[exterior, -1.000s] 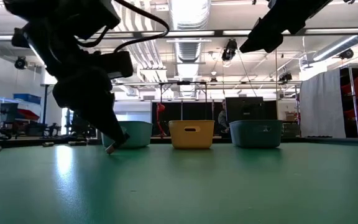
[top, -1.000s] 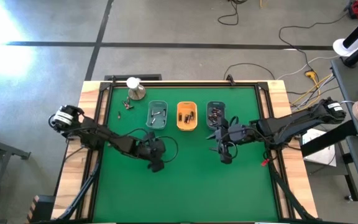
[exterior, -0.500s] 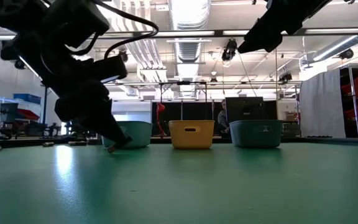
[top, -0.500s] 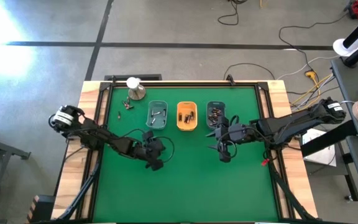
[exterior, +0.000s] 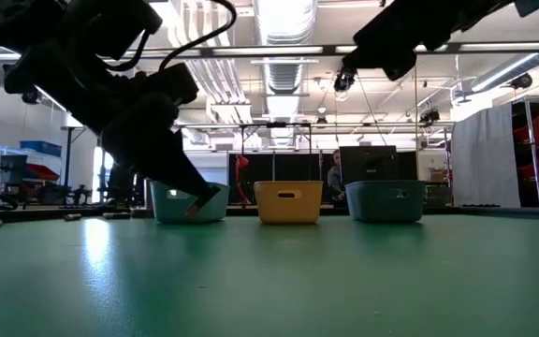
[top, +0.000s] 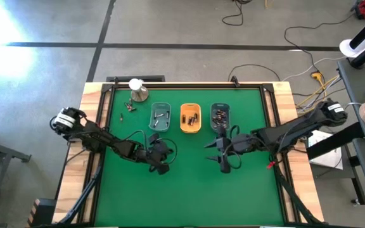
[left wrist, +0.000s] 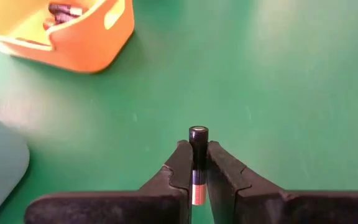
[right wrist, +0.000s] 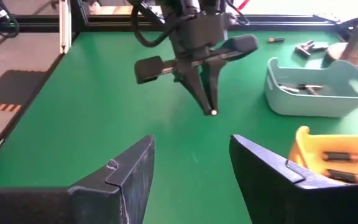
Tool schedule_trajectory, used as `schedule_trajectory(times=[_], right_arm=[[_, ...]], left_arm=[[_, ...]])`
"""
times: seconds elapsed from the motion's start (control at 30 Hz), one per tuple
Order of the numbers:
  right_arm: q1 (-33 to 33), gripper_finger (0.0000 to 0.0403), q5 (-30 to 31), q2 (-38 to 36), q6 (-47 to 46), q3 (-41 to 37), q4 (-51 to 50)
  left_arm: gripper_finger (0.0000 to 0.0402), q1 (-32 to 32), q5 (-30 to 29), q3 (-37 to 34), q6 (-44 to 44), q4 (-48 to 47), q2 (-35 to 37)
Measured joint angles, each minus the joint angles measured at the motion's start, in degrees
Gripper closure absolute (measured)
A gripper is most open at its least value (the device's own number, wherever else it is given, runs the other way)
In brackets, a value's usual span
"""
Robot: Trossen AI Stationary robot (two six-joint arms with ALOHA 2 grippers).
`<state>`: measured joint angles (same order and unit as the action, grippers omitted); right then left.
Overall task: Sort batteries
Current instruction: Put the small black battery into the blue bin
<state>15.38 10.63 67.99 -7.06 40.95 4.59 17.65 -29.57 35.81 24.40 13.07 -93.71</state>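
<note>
Green-covered counter (top: pixel 189 183) with a pale wooden border, standing on a grey concrete floor (top: pixel 170 25) marked with dark lines; cables trail across the floor at far right. In the low view the room behind is a large hall with ceiling strip lights and ducting.

Left arm reaches in from the left edge. Left claw (top: pixel 160 166) hangs left of centre, just above the green surface, on the near side of the trays. Its fingers are clamped on a single slim dark cylindrical battery (left wrist: pixel 197 155). The battery's long axis runs crosswise to the fingers, its flat round dark end sticking up above them and its pale band and copper end out below them. From the right wrist view the claw points down at a slant, so the battery leans well over, tip near the surface.

Right arm comes in from the right edge. Right claw (top: pixel 222 158) sits right of centre, fingers apart, holding nothing.

Three small trays in a row at the far middle: pale blue-green plastic tray (top: pixel 160 117) on the left, orange plastic tray (top: pixel 190 118) in the middle, darker grey-blue plastic tray (top: pixel 220 117) on the right. Each holds several batteries lying flat.

Round metal dome with a white ball on top (top: pixel 137 90) at the far left corner. A few loose small batteries (top: pixel 129 107) lie on the green just near it.

No writing can be read on anything.
</note>
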Motion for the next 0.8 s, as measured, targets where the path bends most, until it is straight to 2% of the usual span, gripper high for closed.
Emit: schedule_trajectory(times=[0.1, 0.27, 0.4, 0.53, 0.8], right_arm=[[0.90, 0.0202, 0.09, 4.11, -0.03, -0.27, 3.86], [3.81, 0.0202, -0.09, 12.96, 0.66, -0.29, 16.04], [5.32, 0.0202, 0.35, 18.93, 3.43, -0.29, 22.87], [5.36, 0.0202, 4.61, 21.05, 3.53, 0.08, 23.53], [5.09, 0.0202, 5.08, 21.75, 0.48, 0.13, 23.54]], left_arm=[[0.0392, 0.00, -0.42, 0.07, -0.94, 2.74, 0.00], [0.0392, 0.00, -1.79, 0.09, -0.83, 5.69, 0.00], [0.0392, 0.00, -2.47, 0.16, -0.94, 9.84, -2.40], [0.0392, 0.07, -0.44, 2.48, -1.18, 11.11, -8.90], [0.0394, 0.07, 1.54, 12.11, -4.96, 11.56, -19.44]])
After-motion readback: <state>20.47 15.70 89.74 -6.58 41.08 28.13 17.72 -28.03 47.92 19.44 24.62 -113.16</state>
